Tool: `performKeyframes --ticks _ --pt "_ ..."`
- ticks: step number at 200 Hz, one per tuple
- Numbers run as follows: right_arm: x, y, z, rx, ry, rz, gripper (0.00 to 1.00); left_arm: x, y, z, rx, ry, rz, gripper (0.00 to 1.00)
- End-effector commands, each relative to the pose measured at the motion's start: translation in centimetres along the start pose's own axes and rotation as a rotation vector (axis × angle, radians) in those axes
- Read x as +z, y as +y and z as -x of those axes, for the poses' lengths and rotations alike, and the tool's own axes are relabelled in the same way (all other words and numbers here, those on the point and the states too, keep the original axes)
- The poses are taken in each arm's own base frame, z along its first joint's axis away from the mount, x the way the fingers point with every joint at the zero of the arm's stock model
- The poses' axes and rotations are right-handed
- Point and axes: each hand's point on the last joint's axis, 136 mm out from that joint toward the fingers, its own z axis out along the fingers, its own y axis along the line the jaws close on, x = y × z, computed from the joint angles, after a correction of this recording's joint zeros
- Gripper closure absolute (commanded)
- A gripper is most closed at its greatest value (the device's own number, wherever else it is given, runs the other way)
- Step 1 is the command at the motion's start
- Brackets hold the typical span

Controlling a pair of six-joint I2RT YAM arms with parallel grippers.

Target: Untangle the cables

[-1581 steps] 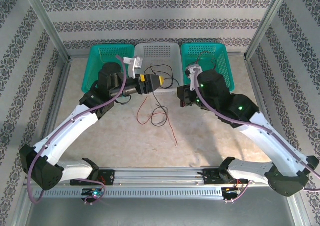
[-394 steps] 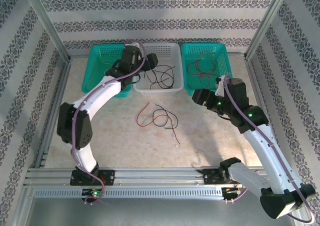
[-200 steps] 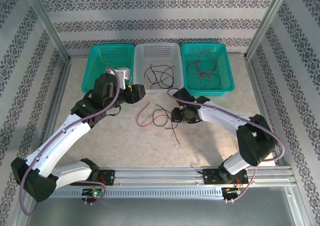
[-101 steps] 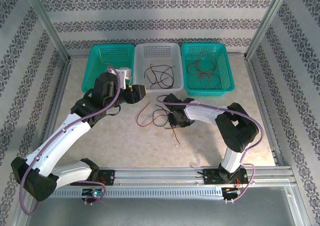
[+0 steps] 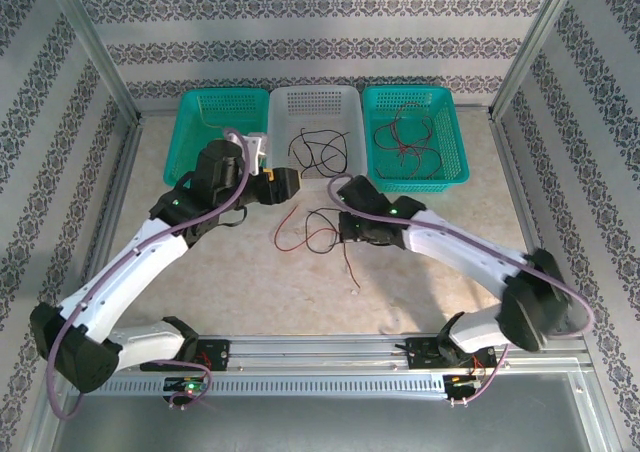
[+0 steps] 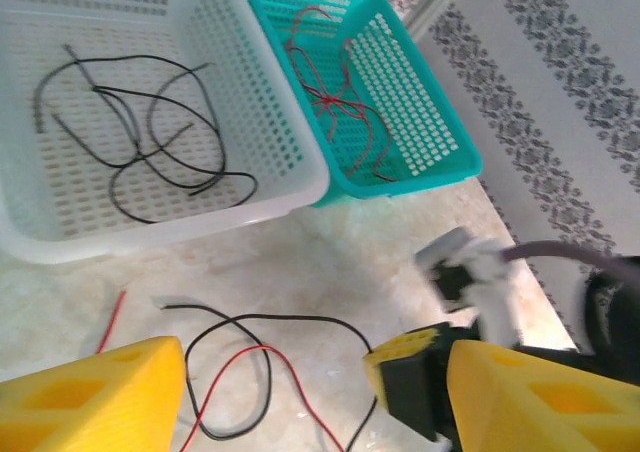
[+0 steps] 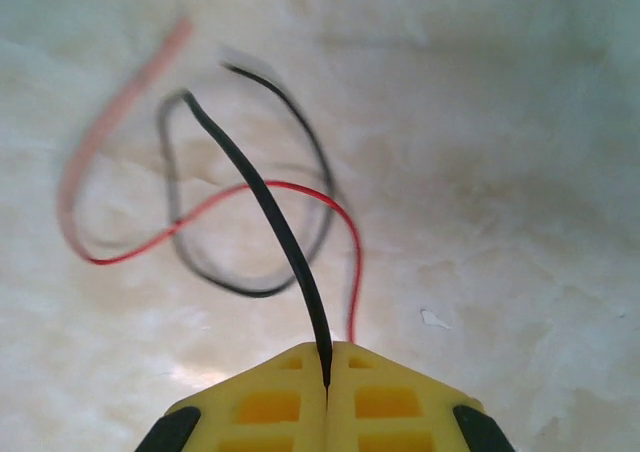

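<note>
Two wires lie crossed on the desk (image 5: 250, 292) just in front of the white basket (image 5: 312, 183): a black wire (image 5: 322, 234) looped across a red wire (image 5: 285, 227). The right tool (image 7: 327, 350) has its jaws pressed flat together on the black wire (image 7: 270, 212), pinching it at the very tip, low over the desk beside the loop. The left tool (image 6: 300, 372) hangs above the tangle near the white basket (image 6: 160, 234), jaws wide apart with nothing between them.

The main risk, as I judge it, is that the red wire (image 7: 250, 197) runs through the black loop. A pull on the black one with nothing pinning the red could drag both along or cinch the crossing into a knot. The grip is on a thin strand right at the tip, so it could also slip out under a sharp tug. A lift towards the white basket might carry red in among the black wires (image 6: 150, 122) lying there, while the red ones (image 6: 330, 102) sit in the teal basket (image 6: 430, 167) beside it.

Hard to make out: the far loops are blurred in the right wrist view, so I cannot tell how many times the two cross. From above, the right tool (image 5: 343, 227) covers the pinch. In the left wrist view the near part of the tangle is cut off at the bottom edge and behind a yellow finger (image 6: 90, 397). The left basket (image 5: 192, 132) is partly behind the left arm (image 5: 130, 262), and what it holds I cannot tell
</note>
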Motion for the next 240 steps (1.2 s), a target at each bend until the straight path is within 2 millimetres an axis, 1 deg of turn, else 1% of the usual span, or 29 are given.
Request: performKeyframes --ticks 1,25,42,56,68,89,110,129,140,161,176,183,188,203,208,225,240 --pt "-5.1 1.6 2.2 -0.07 -0.121 0.086 1.0 -0.3 -4.0 2.6 0.058 -0.052 -0.172 0.26" --pt "-10.2 4.0 4.1 -0.135 -0.222 0.219 1.0 -0.1 -6.0 3.4 0.138 -0.059 -0.254 0.21" --pt "-13.0 5.1 5.1 -0.189 -0.274 0.26 1.0 0.1 -7.0 3.7 0.198 -0.046 -0.287 0.18" --pt "-14.8 5.5 5.9 -0.225 -0.316 0.268 1.0 0.0 -7.5 3.7 0.25 -0.029 -0.306 0.16" --pt "-16.0 5.9 6.4 -0.254 -0.34 0.273 1.0 -0.2 -7.8 3.7 0.292 -0.021 -0.315 0.14" --pt "-17.6 6.5 7.0 -0.296 -0.37 0.28 1.0 -0.3 -7.7 3.6 0.345 -0.02 -0.306 0.12" --pt "-18.7 6.8 7.5 -0.317 -0.387 0.283 1.0 -0.8 -8.8 3.3 0.36 -0.003 -0.372 0.12" --pt "-19.4 7.2 7.8 -0.329 -0.399 0.298 1.0 -1.3 -10.1 2.6 0.344 0.035 -0.462 0.16" --pt "-19.7 7.4 8.0 -0.335 -0.403 0.304 1.0 -1.3 -10.6 2.1 0.325 0.058 -0.502 0.21" --pt "-20.0 7.9 8.1 -0.349 -0.403 0.32 1.0 -1.0 -10.8 1.6 0.29 0.092 -0.531 0.31" --pt "-19.9 8.1 8.1 -0.355 -0.399 0.323 1.0 -1.0 -11.1 1.5 0.276 0.104 -0.553 0.33" --pt "-19.9 8.2 8.1 -0.36 -0.396 0.323 1.0 -1.0 -11.2 1.5 0.276 0.104 -0.558 0.36" --pt "-19.9 8.3 8.2 -0.363 -0.394 0.324 1.0 -1.0 -11.3 1.5 0.278 0.103 -0.56 0.4" --pt "-19.8 8.4 8.3 -0.365 -0.393 0.325 1.0 -0.9 -11.2 1.8 0.283 0.097 -0.547 0.62" --pt "-19.8 8.5 8.4 -0.366 -0.395 0.323 1.0 -0.9 -11.2 1.9 0.284 0.095 -0.545 0.67" --pt "-20.0 8.6 8.6 -0.366 -0.405 0.324 1.0 -1.0 -11.4 2.3 0.285 0.09 -0.546 0.8" --pt "-20.1 8.4 9.0 -0.359 -0.418 0.314 1.0 -1.1 -11.5 2.6 0.286 0.076 -0.543 0.9"
